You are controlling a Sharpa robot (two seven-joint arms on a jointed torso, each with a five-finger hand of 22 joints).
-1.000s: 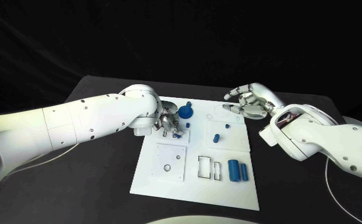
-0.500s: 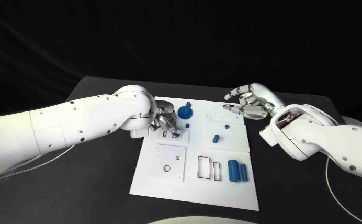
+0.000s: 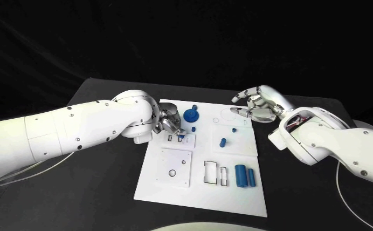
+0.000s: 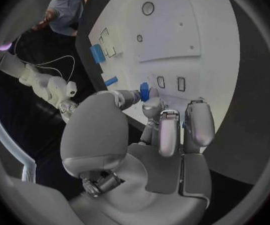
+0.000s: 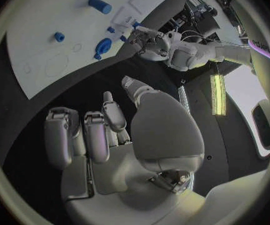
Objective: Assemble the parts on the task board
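A black table (image 3: 93, 188) fills the lower part of the head view, with a white task board (image 3: 233, 193) lying lengthwise at its centre, its near edge at 6 o'clock. A pale cable (image 3: 39, 169) loops over the table at 8 o'clock.

Nearest on the board, at its 5 o'clock corner, a large blue cylinder (image 3: 241, 175) lies flat with a thinner blue bar (image 3: 251, 176) just beside it. To their left are two empty rectangular outlines (image 3: 211, 171), then a raised white square plate (image 3: 175, 168) with a small ring hole.

Toward the middle of the board, a small blue peg (image 3: 222, 142) lies right of centre, and a tinier blue piece (image 3: 233, 130) sits just beyond it.

At 10 o'clock on the board the left hand (image 3: 170, 124) reaches in, its fingers curled together and pinching a small blue part (image 4: 144, 91) between thumb and fingertips, just above the board near two little slots (image 4: 170, 83).

Just beyond that hand a round blue disc part (image 3: 190, 115) rests on the board, with a small blue stub (image 3: 194, 107) near it.

At 2 o'clock, the right hand (image 3: 256, 104) hovers over the board's far right corner, fingers loosely curled and apart, holding nothing.

Behind the table the room is dark, a black backdrop (image 3: 186, 26) covering the far side.
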